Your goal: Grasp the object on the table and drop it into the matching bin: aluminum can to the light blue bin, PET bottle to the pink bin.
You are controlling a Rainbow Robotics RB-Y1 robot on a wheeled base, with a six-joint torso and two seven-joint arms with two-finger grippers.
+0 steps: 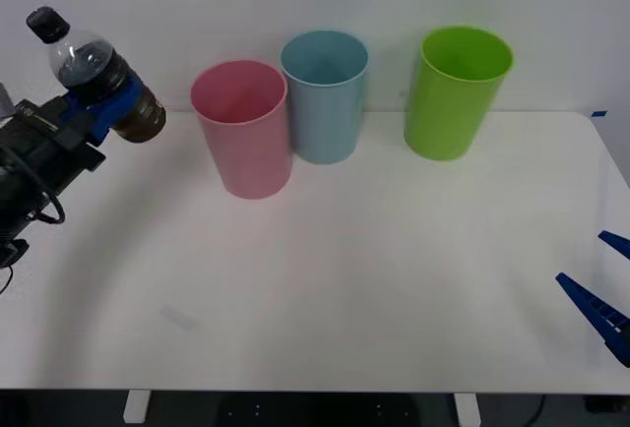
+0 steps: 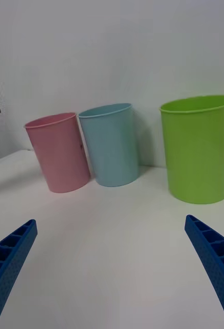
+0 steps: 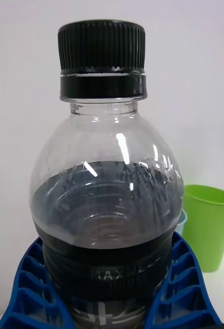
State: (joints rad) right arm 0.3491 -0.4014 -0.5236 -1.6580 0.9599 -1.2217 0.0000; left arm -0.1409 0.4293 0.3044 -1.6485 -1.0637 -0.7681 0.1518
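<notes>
Left end effector [image 1: 106, 110] raised above the tabletop [image 1: 345, 279] at its left side, blue fingers [image 3: 24, 288] clamped around the dark lower body of the PET bottle [image 1: 98, 73]. Bottle off the surface, tilted, black cap [image 1: 46, 23] pointing up and away from the bins. Pink bin [image 1: 243, 127] stands to the right of this end effector, apart from it; light blue bin [image 1: 325, 94] just beyond the pink one, lime green bin [image 1: 458, 91] farther right. Right end effector [image 2: 112, 267] raised over the tabletop's right edge, fingers spread wide, holding nothing, bins ahead of it.
</notes>
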